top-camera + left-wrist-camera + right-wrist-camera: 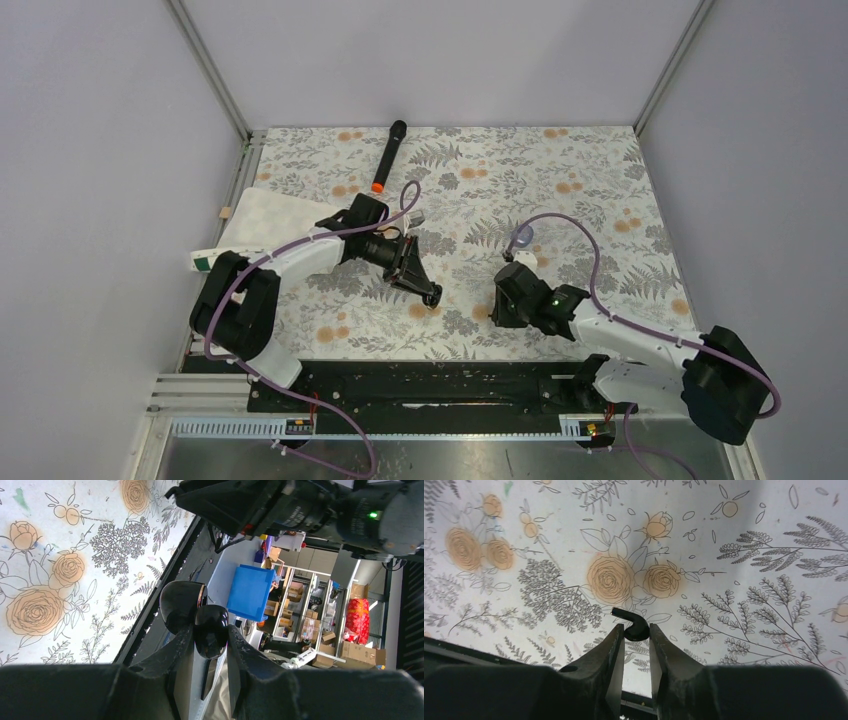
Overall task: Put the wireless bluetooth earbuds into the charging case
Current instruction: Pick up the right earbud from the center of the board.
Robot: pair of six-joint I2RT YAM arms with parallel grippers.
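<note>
1. At far left of the overhead view, a flat white rectangular box with a green end (262, 220) lies at the edge of the floral tablecloth (560, 200), a smooth sheet printed with orange roses and grey line-drawn ferns.
2. A slim black handheld microphone with an orange ring (388, 155) lies near the back edge, well apart from both arms.
3. The left gripper (210, 641) is clamped on the glossy black pebble-shaped charging case (211, 630). Its rounded lid stands hinged open beside the body, and both halves mirror the room.
4. Only the left wrist view takes in the room past the table's edge: a blue plastic bin (250, 592), shelves of brown cardboard boxes (360, 652) and a red bag (356, 617). Across its top runs the right arm's black housing with a green light (372, 515). The lettering on that housing is too blurred to read.
5. The right gripper (635, 630) has its dark, grainy fingers drawn in on the small black earbud with a short bent stem (633, 626), pinching it at the tips over the cloth, just below a pair of printed roses. Only the right wrist view shows this clearly; from overhead the earbud is too small to pick out.
</note>
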